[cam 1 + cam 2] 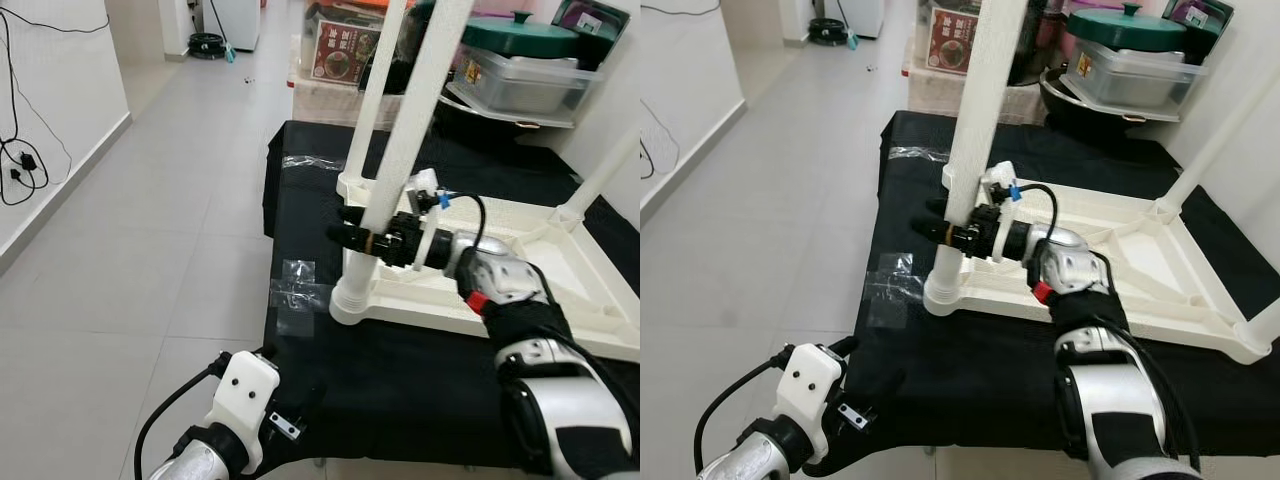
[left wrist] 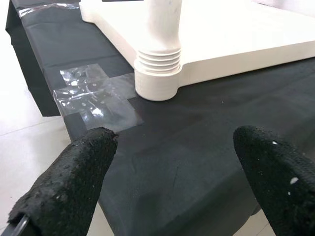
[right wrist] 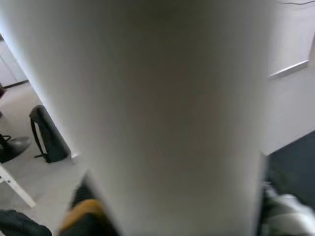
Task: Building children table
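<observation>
The white plastic tabletop (image 1: 520,262) lies upside down on the black cloth (image 1: 400,380). A white leg (image 1: 405,150) stands upright in its near corner socket (image 1: 350,295), others at further corners.

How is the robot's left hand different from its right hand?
The right hand is up at the white table leg, closed around it; the left hand is low at the black cloth's edge, open and holding nothing. Both have black fingers.
</observation>
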`<state>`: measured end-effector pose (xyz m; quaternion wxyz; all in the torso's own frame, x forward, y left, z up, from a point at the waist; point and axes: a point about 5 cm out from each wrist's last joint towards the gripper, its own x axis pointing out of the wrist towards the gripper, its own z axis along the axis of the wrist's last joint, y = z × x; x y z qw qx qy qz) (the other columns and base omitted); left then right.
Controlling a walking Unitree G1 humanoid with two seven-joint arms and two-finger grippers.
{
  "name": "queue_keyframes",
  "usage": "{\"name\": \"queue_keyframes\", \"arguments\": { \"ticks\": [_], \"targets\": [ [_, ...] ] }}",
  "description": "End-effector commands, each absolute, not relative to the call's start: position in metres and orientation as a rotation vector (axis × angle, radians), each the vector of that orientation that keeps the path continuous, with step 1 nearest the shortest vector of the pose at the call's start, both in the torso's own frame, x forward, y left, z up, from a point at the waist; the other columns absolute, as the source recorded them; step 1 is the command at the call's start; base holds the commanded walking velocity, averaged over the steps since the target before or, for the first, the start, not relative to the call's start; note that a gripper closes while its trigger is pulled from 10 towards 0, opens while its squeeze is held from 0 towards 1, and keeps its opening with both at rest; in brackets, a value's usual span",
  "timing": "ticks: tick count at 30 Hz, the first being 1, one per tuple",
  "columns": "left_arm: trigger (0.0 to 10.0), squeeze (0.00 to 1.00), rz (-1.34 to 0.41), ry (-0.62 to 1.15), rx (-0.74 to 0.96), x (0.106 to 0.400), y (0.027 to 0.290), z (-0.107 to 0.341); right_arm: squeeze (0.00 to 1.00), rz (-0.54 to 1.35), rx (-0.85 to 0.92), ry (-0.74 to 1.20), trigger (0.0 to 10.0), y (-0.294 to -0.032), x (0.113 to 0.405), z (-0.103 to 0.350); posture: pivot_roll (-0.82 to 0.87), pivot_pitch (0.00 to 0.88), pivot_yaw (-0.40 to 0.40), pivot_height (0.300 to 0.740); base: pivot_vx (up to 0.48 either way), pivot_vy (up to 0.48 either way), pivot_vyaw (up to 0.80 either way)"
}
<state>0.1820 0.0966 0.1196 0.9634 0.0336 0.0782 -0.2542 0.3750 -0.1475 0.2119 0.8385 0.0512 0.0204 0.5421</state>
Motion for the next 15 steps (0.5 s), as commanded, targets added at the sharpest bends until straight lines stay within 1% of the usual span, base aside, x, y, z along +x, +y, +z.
{"name": "queue_keyframes", "arguments": {
  "ticks": [1,2,3,4,5,6,7,8,9,10,11,13,14,15],
  "targets": [
    [10.0,0.00,-0.520,0.156,0.071,0.179,0.096,0.119,0.00,1.197,0.131,0.043,0.0,-0.138,0.375,0.214,0.21,0.000,-0.152,0.740,0.000,0.000,0.00],
    [10.0,0.00,-0.520,0.156,0.071,0.179,0.096,0.119,0.00,1.197,0.131,0.043,0.0,-0.138,0.375,0.214,0.21,0.000,-0.152,0.740,0.000,0.000,0.00],
    [10.0,0.00,-0.519,0.157,0.071,0.179,0.096,0.119,0.00,1.167,0.131,0.038,0.0,-0.138,0.375,0.210,0.20,0.000,-0.149,0.740,0.000,0.000,0.00],
    [10.0,0.00,-0.519,0.159,0.070,0.179,0.096,0.119,0.00,1.098,0.132,0.033,0.0,-0.139,0.376,0.206,0.20,0.000,-0.147,0.740,0.000,0.000,0.00],
    [10.0,0.00,-0.519,0.159,0.070,0.179,0.096,0.119,0.00,1.098,0.132,0.033,0.0,-0.139,0.376,0.206,0.20,0.000,-0.147,0.740,0.000,0.000,0.00],
    [10.0,0.00,-0.522,0.161,0.069,0.180,0.096,0.118,0.00,0.976,0.139,0.011,0.0,-0.143,0.379,0.201,0.19,0.000,-0.143,0.740,0.000,0.000,0.00],
    [10.0,0.00,-0.524,0.161,0.069,0.181,0.096,0.118,0.00,0.904,0.152,-0.004,0.0,-0.146,0.379,0.200,0.18,0.000,-0.137,0.740,0.000,0.000,0.00],
    [10.0,0.00,-0.524,0.161,0.069,0.181,0.096,0.118,0.00,0.904,0.152,-0.004,0.0,-0.146,0.379,0.200,0.18,0.000,-0.137,0.740,0.000,0.000,0.00],
    [10.0,0.00,-0.527,0.162,0.068,0.181,0.096,0.118,0.00,0.828,0.160,-0.024,0.0,-0.150,0.379,0.199,0.18,0.002,-0.132,0.740,0.000,0.000,0.00],
    [10.0,0.00,-0.527,0.162,0.068,0.181,0.096,0.118,0.00,0.828,0.160,-0.024,0.0,-0.150,0.379,0.199,0.18,0.002,-0.132,0.740,0.000,0.000,0.00],
    [10.0,0.00,-0.530,0.163,0.069,0.182,0.096,0.118,0.00,0.733,0.177,-0.024,0.0,-0.152,0.381,0.196,0.17,0.002,-0.129,0.740,0.000,0.000,0.00],
    [10.0,0.00,-0.534,0.163,0.069,0.183,0.097,0.118,0.00,0.461,0.169,-0.008,0.0,-0.160,0.382,0.188,0.16,0.006,-0.124,0.740,0.000,0.000,0.00],
    [10.0,0.00,-0.535,0.163,0.069,0.184,0.098,0.118,0.00,0.263,0.157,0.014,0.0,-0.167,0.381,0.182,0.15,0.006,-0.118,0.740,0.000,0.000,0.00],
    [10.0,0.00,-0.535,0.163,0.069,0.184,0.098,0.118,0.00,0.263,0.157,0.014,0.0,-0.167,0.381,0.182,0.15,0.006,-0.118,0.740,0.000,0.000,0.00]
  ]
}}
